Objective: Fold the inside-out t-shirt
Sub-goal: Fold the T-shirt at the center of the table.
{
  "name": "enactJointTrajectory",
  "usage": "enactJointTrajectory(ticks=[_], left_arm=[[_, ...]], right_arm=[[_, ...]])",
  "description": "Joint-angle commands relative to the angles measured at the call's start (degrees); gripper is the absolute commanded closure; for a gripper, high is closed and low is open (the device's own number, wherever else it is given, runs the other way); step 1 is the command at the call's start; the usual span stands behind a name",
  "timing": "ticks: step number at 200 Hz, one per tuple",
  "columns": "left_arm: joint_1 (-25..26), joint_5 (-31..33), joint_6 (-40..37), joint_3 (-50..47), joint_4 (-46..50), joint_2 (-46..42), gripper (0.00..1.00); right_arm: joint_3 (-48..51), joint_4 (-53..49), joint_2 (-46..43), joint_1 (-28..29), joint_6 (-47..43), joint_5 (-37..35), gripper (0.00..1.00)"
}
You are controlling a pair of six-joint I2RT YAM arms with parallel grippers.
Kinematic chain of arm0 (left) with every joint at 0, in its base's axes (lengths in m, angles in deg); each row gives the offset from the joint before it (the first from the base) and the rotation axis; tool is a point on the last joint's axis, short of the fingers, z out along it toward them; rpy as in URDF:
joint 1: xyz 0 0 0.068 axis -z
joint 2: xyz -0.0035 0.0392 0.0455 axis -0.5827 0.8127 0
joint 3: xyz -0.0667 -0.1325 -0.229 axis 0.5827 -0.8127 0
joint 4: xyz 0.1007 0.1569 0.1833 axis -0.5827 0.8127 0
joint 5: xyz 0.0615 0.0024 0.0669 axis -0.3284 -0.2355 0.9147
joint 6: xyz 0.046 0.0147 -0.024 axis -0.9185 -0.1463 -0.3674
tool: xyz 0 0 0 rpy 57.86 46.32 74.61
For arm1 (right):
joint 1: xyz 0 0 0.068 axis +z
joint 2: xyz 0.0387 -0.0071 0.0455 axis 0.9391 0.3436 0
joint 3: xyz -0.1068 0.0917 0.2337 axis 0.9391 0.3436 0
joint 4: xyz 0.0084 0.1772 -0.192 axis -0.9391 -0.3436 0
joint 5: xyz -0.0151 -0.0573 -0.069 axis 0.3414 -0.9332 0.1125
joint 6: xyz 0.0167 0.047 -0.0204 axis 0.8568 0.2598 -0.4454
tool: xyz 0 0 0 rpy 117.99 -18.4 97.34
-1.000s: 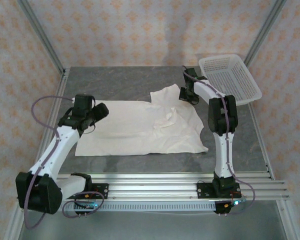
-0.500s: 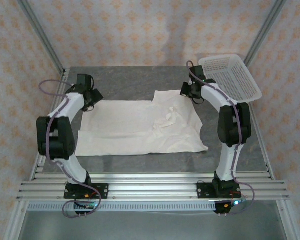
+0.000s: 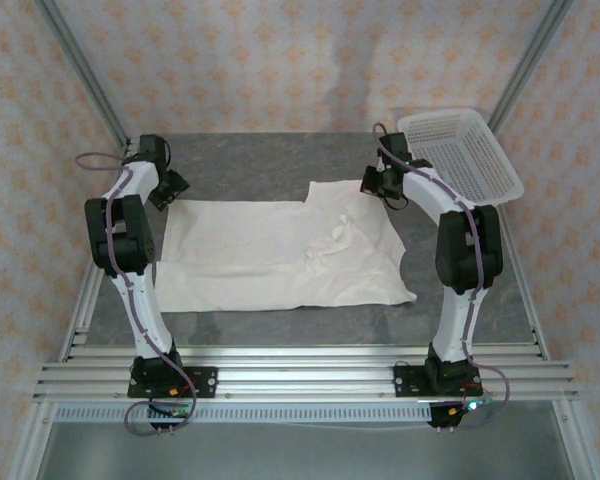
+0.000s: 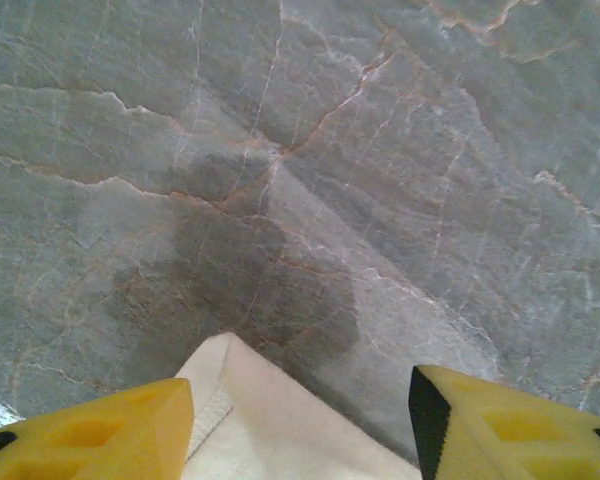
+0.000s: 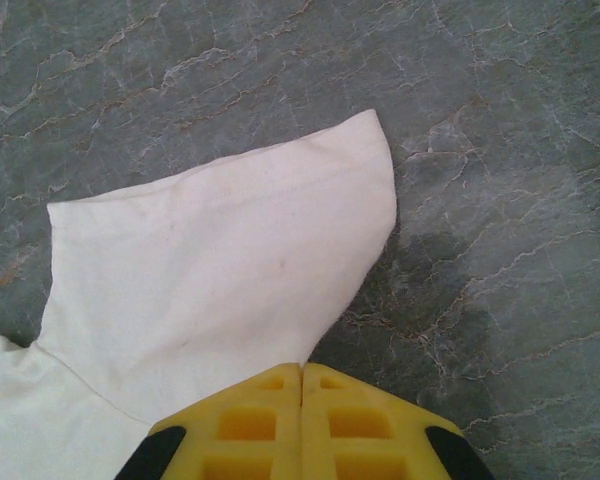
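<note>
From the left wrist, the left gripper (image 4: 300,400) is open. Its yellow fingers (image 4: 90,430) are spread wide at the frame bottom, and one corner of the inside-out t-shirt (image 4: 255,425) lies between them, untouched. From the right wrist, the right gripper (image 5: 301,375) is closed, fingers pressed flat together at the near edge of a short sleeve. Can't tell whether cloth is pinched between them. Grey veined worktop (image 4: 380,150) lies beyond both.

Finger states come from the wrist views; from the top both grippers are small dark shapes, spread unreadable. The top view gives the layout: the t-shirt lies flat mid-worktop, long side left to right. The left gripper is at its far-left corner, the right gripper at its far-right sleeve. A white mesh basket (image 3: 460,155) sits on the far-right corner of the worktop, near the right arm and apart from the t-shirt. There is a bunched wrinkle right of the t-shirt's middle.

Both wrist views cut the fingers off at the bottom edge and show a small part of the t-shirt. Seams and neck opening are not readable from the top.

A second ago the left gripper was over the t-shirt's left edge, nearer the bases; it is now at the far-left corner, arm stretched along the left side. The right gripper is where it was half a second ago. The sleeve, peaked a second ago, now lies spread toward it.
</note>
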Motion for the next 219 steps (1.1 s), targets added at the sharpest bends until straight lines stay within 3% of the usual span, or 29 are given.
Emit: enactJointTrajectory(ticks=[1, 30, 61, 113, 165, 195, 219], left_arm=[[-0.92, -1.13, -1.1, 2.76, 4.07, 0.42, 0.42], [-1.82, -4.75, 1.07, 0.99, 0.96, 0.61, 0.56], [-2.63, -5.08, 2.65, 3.86, 2.38, 2.12, 1.0], [-5.79, -4.58, 4.64, 6.0, 4.07, 3.19, 1.0], [-5.81, -7.94, 5.35, 4.09, 1.35, 2.03, 1.0], [-5.64, -8.91, 5.77, 2.52, 0.44, -1.86, 1.0], [-5.59, -6.61, 7.29, -4.32, -2.14, -8.81, 1.0]], right_arm=[[0.09, 0.58, 0.26, -0.39, -0.63, -0.27, 1.0], [-0.26, 0.44, 0.63, -0.37, -0.28, -0.88, 1.0], [-1.07, -0.33, 0.83, -0.38, 0.19, -2.84, 1.0], [-1.78, -1.79, 3.4, -3.88, 3.52, -6.99, 1.0], [-2.22, -1.43, 3.93, -4.13, 3.68, -3.96, 1.0], [-3.12, -2.05, 1.87, -4.13, 3.87, -2.68, 1.0], [-0.68, -0.76, -2.12, -4.13, 5.19, -3.47, 1.0]])
